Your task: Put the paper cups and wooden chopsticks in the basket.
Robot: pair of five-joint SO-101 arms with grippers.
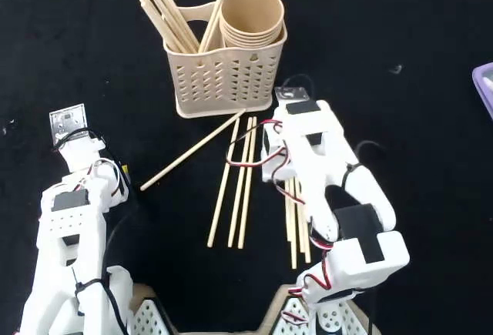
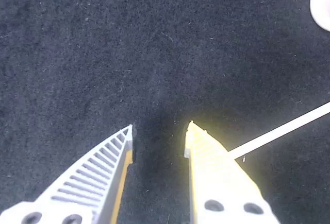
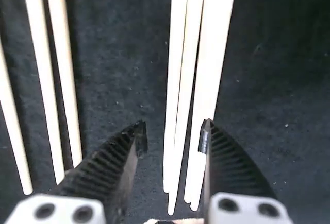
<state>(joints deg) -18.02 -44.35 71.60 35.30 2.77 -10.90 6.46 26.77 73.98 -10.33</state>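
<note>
Fingers (image 3: 111,165) of the right gripper (image 3: 170,131) are sitting open around three chopsticks (image 3: 198,69), probably needing one gentle, even squeeze, while the left gripper (image 2: 159,136) is hanging open too.

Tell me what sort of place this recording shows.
Most likely a robotics lab test bench, not a kitchen: two white robot arms side by side, a table covered in black cloth, and staged props, a beige perforated plastic basket holding stacked brown paper cups, with loose wooden chopsticks on the cloth.
</note>
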